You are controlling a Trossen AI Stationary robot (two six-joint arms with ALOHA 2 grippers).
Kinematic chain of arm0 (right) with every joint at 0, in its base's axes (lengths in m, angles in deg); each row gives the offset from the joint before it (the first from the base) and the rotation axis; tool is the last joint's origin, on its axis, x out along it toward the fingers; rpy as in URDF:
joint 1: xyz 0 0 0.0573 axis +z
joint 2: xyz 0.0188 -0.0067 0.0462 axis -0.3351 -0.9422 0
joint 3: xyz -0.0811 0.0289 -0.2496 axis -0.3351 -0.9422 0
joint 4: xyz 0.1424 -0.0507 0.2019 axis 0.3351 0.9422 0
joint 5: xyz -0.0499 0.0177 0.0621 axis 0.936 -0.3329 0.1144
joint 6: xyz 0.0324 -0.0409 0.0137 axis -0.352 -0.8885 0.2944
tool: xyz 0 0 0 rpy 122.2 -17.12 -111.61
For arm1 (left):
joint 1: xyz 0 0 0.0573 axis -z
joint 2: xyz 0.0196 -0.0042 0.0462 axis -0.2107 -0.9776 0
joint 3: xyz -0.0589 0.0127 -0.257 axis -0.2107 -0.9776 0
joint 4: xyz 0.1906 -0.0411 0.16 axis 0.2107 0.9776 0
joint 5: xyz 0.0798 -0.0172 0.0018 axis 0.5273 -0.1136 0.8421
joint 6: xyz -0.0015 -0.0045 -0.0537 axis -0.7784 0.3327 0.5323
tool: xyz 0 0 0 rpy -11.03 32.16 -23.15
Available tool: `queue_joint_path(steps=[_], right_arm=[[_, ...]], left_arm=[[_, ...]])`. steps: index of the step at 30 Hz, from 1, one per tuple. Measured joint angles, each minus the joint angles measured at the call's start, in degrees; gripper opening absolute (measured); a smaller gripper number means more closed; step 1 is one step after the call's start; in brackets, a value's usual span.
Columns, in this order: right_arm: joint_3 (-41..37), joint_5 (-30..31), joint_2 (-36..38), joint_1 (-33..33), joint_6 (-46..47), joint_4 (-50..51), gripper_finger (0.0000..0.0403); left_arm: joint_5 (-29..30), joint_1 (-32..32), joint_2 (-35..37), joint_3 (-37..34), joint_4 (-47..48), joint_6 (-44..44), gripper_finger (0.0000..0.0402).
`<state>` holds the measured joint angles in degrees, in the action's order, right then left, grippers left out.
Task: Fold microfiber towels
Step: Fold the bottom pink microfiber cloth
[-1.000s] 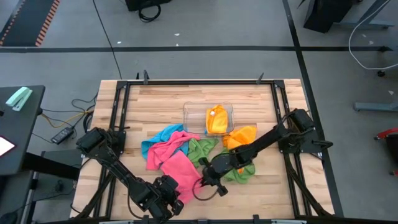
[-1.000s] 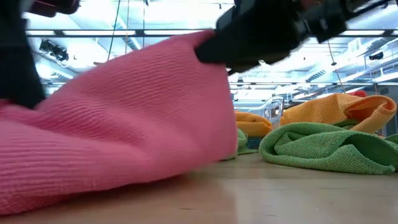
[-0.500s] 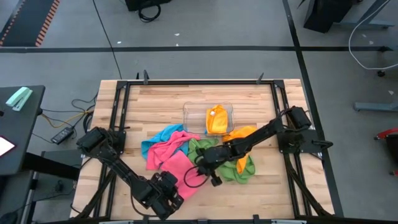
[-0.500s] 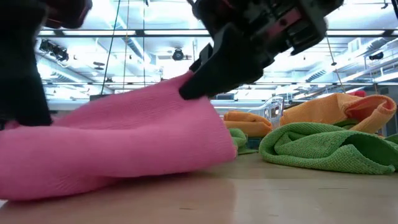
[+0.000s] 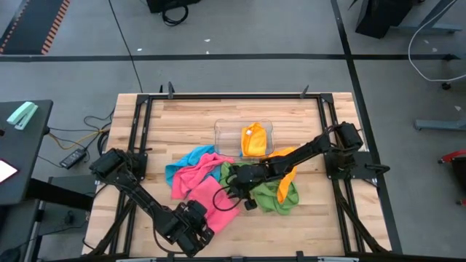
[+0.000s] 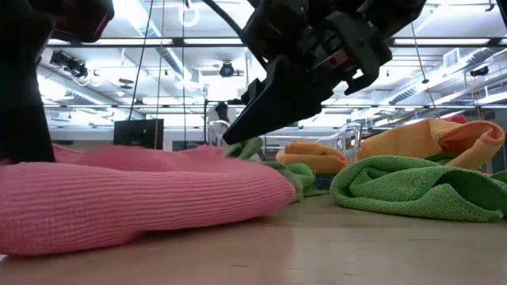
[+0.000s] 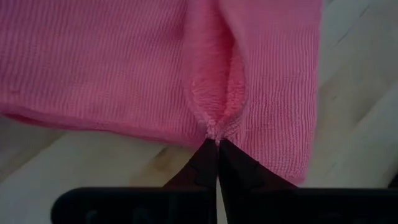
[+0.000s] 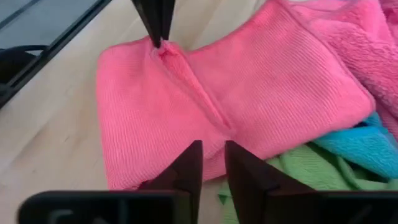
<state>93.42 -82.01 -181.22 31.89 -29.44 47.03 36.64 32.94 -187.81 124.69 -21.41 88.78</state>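
1. Near the front edge of the tabletop [image 5: 182, 116], the left gripper [image 7: 216, 144] is pinching the near edge of the pink towel [image 5: 207, 200], fingers pressed tight together on a little bunched fold of cloth.
2. The pink towel lies doubled over and mostly flat on the wood, with a crease running across it from that pinched spot.
3. The right gripper [image 8: 212, 163] hangs just over the far side of the pink towel, around the middle of the tabletop. Its fingers are slightly apart with a narrow gap, nothing between them.
4. A blue towel [image 5: 182, 166] peeks out from under the pink one on the left side, touching it.
5. A crumpled green towel [image 5: 271, 195] sits just right of the pink one, partly under the right arm.
6. An orange towel [image 5: 287, 161] lies against the green one, behind it.
7. Another orange cloth [image 5: 253, 140] is inside the clear tray [image 5: 227, 131], further back near the middle.
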Motion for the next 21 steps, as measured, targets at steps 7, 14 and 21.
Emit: queue_joint_path(steps=[7,14,21], right_arm=[[0.0,0.0,0.0,-0.6,1.4,1.0,0.0135],[0.0,-0.8,0.0,0.2,2.3,2.4,0.0143],[0.0,-1.4,0.0,2.4,2.5,3.1,0.0143]], left_arm=[[0.1,-0.3,-0.9,0.0,5.0,2.3,0.0045],[0.7,-0.5,-1.5,0.0,8.8,2.9,0.0077],[1.2,-0.5,-1.0,0.0,9.7,1.4,0.0079]])
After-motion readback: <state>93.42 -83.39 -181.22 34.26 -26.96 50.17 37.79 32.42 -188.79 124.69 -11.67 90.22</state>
